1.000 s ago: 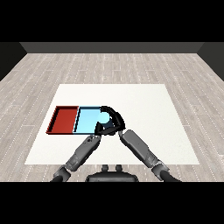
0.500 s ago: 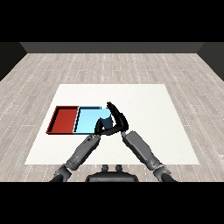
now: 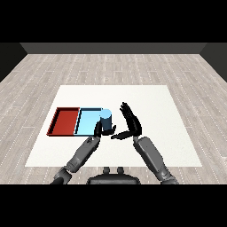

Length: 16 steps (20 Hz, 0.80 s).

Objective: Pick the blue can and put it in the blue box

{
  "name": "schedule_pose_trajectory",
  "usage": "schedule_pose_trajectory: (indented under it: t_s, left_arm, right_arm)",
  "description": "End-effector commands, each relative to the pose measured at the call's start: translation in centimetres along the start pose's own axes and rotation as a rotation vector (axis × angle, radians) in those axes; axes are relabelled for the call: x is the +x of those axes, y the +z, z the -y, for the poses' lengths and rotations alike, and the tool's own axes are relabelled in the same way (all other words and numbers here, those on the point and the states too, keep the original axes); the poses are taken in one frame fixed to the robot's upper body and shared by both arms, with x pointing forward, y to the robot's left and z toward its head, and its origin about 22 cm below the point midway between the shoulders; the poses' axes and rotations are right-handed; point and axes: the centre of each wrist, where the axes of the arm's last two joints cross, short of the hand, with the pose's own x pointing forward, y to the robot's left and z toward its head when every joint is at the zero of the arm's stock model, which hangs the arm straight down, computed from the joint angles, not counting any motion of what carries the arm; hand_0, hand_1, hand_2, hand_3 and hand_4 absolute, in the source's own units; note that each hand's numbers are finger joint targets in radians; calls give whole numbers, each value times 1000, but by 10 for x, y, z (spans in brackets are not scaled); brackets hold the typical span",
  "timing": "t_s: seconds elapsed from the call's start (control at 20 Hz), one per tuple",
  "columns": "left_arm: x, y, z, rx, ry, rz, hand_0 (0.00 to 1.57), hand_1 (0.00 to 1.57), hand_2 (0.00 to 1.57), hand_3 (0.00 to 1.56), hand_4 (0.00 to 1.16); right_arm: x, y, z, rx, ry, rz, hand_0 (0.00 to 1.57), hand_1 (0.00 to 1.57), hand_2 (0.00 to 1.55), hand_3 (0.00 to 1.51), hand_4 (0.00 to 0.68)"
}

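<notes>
A bare test room, lab-like: one white table [image 3: 146,97] mid-frame, grey wood-plank floor [image 3: 111,66] stretching around it, a dark wall [image 3: 111,48] across the top.

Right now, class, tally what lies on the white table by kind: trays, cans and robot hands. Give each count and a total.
Trays: 2, a red tray and a light blue tray
Cans: 1, a blue can
Hands: 2, left hand and right hand
Total: 5
</notes>
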Motion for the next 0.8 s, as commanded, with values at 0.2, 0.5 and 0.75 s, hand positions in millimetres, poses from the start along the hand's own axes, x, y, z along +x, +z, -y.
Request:
schedule_pose_trajectory:
  t_s: [0.2, 0.5, 0.75]
  left_arm:
    - [-6, -12, -4, 25, -51, -10, 1571, 1571, 1569, 1487, 1127]
    - [-1, -32, -69, 82, -144, -71, 1571, 1571, 1571, 1501, 1132]
    - [-9, -37, -132, 226, -195, -189, 1571, 1571, 1571, 1496, 1120]
  right_arm:
    - [22, 43, 42, -137, -24, 100, 0, 0, 0, 0, 0]
    - [56, 60, 88, -229, 20, 157, 0, 0, 0, 0, 0]
    - [50, 81, 105, -272, 62, 112, 0, 0, 0, 0, 0]
